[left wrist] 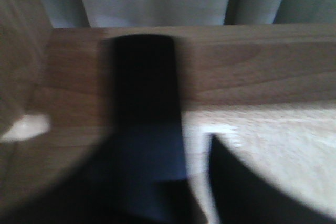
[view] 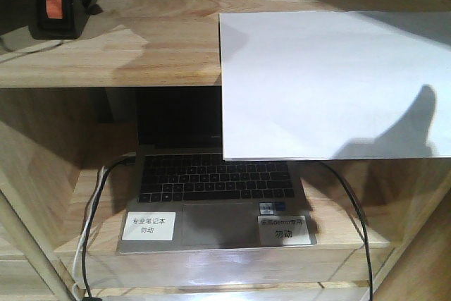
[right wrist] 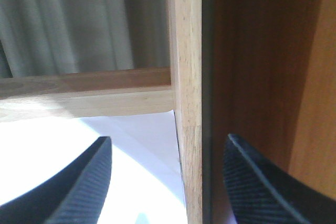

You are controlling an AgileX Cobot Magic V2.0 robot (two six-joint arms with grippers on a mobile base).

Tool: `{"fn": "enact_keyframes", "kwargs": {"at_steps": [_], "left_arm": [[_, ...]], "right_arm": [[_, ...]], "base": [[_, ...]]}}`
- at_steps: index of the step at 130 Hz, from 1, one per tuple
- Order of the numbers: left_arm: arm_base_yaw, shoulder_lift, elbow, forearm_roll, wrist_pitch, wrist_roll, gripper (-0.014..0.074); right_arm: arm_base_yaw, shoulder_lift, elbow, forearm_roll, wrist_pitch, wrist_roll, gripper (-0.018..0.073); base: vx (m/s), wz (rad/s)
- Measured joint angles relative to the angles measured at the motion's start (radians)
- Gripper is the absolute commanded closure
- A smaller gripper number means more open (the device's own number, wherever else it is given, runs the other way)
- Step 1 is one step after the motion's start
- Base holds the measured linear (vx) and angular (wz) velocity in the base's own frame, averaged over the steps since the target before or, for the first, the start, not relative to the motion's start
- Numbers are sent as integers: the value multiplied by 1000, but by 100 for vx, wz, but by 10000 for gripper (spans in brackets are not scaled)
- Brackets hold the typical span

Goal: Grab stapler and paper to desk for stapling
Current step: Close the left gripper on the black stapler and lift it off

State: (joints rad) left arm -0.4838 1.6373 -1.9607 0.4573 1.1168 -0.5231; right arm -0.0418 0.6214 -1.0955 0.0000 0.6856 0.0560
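Two grippers as seen from the wrist cameras.
The right gripper (right wrist: 168, 182) stands wide open: its two black ribbed fingers (right wrist: 79, 187) rise from the lower corners of the right wrist view, with curved tips pointing upward and well apart. The left gripper (left wrist: 157, 182) appears in the left wrist view only as blurred dark shapes along the lower edge, one on each side. The blur hides how its jaws stand.

Upper shelf board (view: 155, 40): stapler (view: 58, 10) far left at the back, orange-red patch facing the camera, dark shapes around it unclear. Paper (view: 331, 82) lies right, its front overhanging the edge, a shadow across its lower right corner. Compartment below: open laptop (view: 215, 181), screen dark, two white labels (view: 149, 225) on the palm rest. Black cable (view: 356, 216) hangs at right.
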Motion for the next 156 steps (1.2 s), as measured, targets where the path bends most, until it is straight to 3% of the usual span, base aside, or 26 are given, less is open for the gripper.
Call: {"fn": "enact_keyframes", "kwargs": {"at_steps": [6, 69, 109, 139, 156], "left_arm": [[0, 0, 0, 0, 0, -1, 605], [0, -29, 4, -23, -18, 3, 604], [-60, -191, 108, -30, -80, 54, 604], [-78, -396, 370, -141, -241, 138, 604], [-78, -536, 513, -250, -333, 260, 604]], "right_arm": [[0, 0, 0, 0, 0, 0, 126], [0, 0, 0, 0, 0, 0, 126], [0, 0, 0, 0, 0, 0, 126], [0, 0, 0, 0, 0, 0, 126], [0, 0, 0, 0, 0, 0, 126]], "base": [[0, 0], [0, 0], [0, 0], [0, 0], [0, 0]]}}
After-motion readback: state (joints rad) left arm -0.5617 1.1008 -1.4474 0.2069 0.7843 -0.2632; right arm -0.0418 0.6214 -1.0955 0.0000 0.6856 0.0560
